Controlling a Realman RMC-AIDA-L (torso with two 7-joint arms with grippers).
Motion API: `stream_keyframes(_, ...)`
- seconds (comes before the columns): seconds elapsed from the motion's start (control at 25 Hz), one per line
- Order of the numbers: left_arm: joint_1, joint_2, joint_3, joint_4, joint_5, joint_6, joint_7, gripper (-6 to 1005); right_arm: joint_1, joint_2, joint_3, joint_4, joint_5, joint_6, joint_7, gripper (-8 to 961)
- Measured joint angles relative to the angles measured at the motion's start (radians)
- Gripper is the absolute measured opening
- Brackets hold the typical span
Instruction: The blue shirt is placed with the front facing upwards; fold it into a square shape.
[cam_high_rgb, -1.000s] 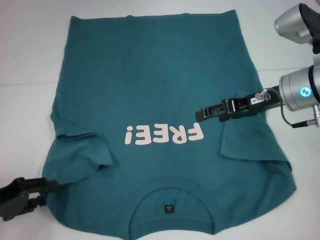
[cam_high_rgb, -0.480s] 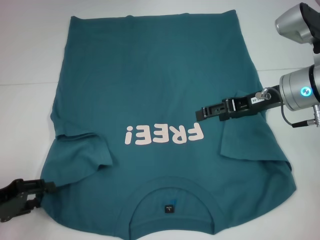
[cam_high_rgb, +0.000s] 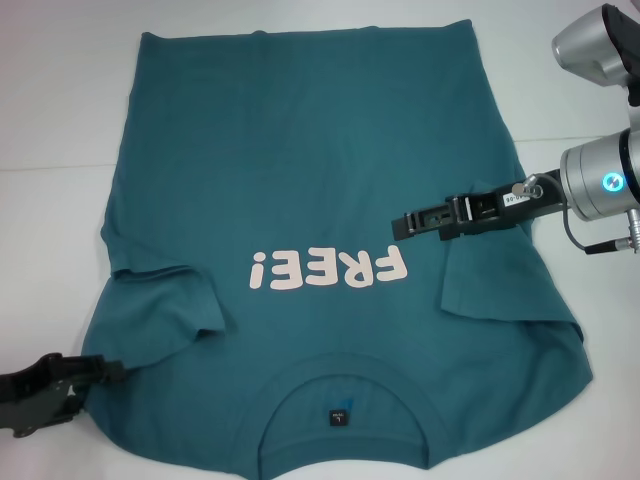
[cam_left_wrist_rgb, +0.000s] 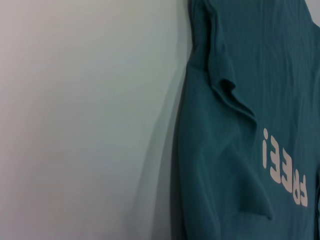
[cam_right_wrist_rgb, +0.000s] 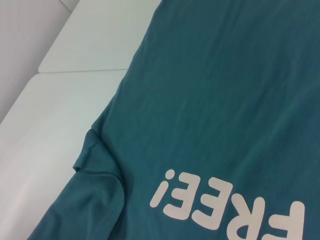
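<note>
**A:** While staying low at the near left corner, keeping close to the shirt (cam_high_rgb: 320, 150) at its shoulder edge: speaking of the left gripper (cam_high_rgb: 100, 375) here. Now sitting with its fingertips over the cloth's edge, carrying nothing away.

**B:** And rising a touch on the other side? Meaning the right gripper (cam_high_rgb: 405, 221), hovering over the chest just above the pink lettering (cam_high_rgb: 315, 270).

**A:** Not rising, just hovering in place. Not dragging any cloth along.

**B:** Reading that as the left about to close on the shirt edge, the right waiting open. Seeing the left sleeve (cam_high_rgb: 165, 305) and the right sleeve (cam_high_rgb: 490, 285) both lying folded in over the body.

**A:** Agreeing. Probably heading next for folding lengthwise, though only guessing. Still lying front up on the white table (cam_high_rgb: 60, 120), collar (cam_high_rgb: 345, 385) and black label (cam_high_rgb: 341, 414) nearest, hem farthest.

**B:** Telling open from closed on either gripper?

**A:** Finding the left part open, the right fully open. Looking at the right one edge-on, and losing much of the left one past the frame's edge.

**B:** Anything else missing?

**A:** Losing the near shoulder line at the bottom border. Getting only cloth and table from both wrist cameras, no gripper at all.
</note>
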Motion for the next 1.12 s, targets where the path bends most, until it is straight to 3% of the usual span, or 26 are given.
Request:
stream_keyframes(0.24,0.008,-0.003,0.001,0.008,0.002,-0.003,-0.001,515,-0.003,0.000,0.000,0.000,0.000,0.000,-0.001,934)
stream_keyframes(0.56,0.009,0.000,-0.004,0.003,0.003,-0.004,0.001,331,-0.004,0.000,0.004,0.000,0.000,-0.003,-0.001,933)
stream_keyframes(0.76,0.009,0.001,-0.003,0.001,0.001,0.000,0.007,118,-0.004,0.000,0.005,0.000,0.000,-0.004,-0.002,933)
stream_keyframes(1.08,0.007,0.008,-0.033,-0.006,-0.019,0.045,0.044,6,-0.005,0.000,0.005,0.000,0.000,-0.006,-0.002,932)
stream_keyframes(1.12,0.002,0.019,-0.082,-0.026,-0.036,0.087,0.077,6,-0.005,0.000,0.005,0.000,0.000,-0.006,-0.002,932)
